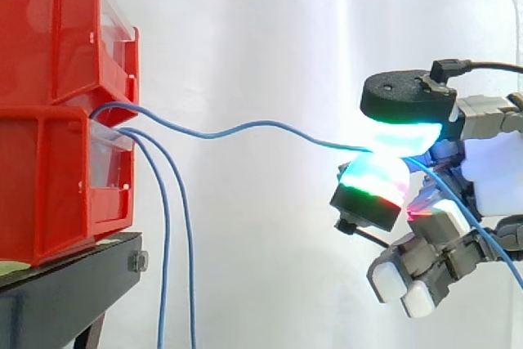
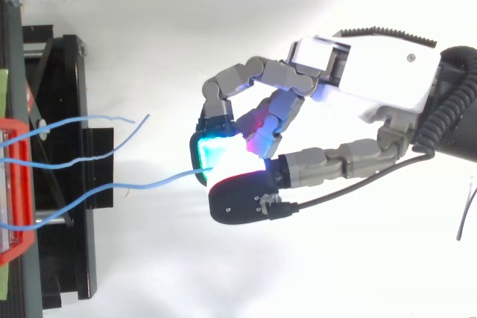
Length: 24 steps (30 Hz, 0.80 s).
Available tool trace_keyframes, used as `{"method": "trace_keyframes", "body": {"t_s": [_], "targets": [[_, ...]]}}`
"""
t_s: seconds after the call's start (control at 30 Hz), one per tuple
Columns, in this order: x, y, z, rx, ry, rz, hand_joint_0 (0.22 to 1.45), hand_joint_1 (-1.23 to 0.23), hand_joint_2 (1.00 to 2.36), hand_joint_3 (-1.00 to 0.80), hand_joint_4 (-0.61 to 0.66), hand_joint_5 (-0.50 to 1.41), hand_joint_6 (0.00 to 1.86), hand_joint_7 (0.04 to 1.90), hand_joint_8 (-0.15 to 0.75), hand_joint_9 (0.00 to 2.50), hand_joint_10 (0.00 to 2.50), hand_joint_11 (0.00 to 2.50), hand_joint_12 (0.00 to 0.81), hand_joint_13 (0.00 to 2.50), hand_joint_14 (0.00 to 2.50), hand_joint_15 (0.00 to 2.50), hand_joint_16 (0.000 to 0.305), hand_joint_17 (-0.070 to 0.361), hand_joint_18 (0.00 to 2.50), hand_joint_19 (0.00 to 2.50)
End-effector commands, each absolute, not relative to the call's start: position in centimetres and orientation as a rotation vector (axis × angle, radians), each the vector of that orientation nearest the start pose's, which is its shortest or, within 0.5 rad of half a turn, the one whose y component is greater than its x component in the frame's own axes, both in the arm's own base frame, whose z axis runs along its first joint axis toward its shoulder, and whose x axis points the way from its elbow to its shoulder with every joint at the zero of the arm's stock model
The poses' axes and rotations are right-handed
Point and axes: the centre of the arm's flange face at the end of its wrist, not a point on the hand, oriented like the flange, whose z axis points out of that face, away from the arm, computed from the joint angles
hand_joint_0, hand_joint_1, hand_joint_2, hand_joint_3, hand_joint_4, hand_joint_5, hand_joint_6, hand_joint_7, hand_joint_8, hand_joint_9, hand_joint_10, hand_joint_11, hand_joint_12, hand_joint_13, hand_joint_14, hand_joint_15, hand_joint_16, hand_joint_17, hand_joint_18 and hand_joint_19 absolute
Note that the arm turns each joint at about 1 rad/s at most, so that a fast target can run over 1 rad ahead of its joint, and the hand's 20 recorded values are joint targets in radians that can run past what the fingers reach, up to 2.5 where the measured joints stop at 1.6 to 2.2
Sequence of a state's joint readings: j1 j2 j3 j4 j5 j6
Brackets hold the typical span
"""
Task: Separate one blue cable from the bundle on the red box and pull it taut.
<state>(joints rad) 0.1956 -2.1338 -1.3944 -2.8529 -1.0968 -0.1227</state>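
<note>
While two other cables hang loose, one blue cable spans red bins to hand, pinched between its pads

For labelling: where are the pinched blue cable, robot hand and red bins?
pinched blue cable (image 1: 208, 134), side view, its sagging middle.
robot hand (image 2: 380, 72), top view, its white palm.
red bins (image 1: 49, 46), side view, upper bin's wall.

The red bins are glossy moulded plastic with clear plastic fronts. The stand looks like matt black metal. The blue cable has a smooth sheath. The curtain is soft white cloth. The hand has smooth white and grey plastic shells.
</note>
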Motion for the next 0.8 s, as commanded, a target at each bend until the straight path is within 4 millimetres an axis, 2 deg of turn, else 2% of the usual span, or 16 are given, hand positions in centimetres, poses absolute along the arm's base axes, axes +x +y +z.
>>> {"method": "trace_keyframes", "body": {"t_s": [0.0,0.77], "targets": [[69.05,-4.6,26.61,1.29,1.151,0.843,0.6,-0.87,1.27,0.15,-0.2,-0.08,0.91,1.44,0.374,1.31,0.02,0.73,0.432,0.95,0.02,0.49,0.051,0.115,0.85,0.39],[69.05,-4.6,26.61,1.29,1.151,0.843,0.6,-0.87,1.28,0.14,-0.19,-0.08,0.91,1.43,0.384,1.3,0.02,0.72,0.44,0.95,0.01,0.49,0.052,0.118,0.86,0.39]]}}
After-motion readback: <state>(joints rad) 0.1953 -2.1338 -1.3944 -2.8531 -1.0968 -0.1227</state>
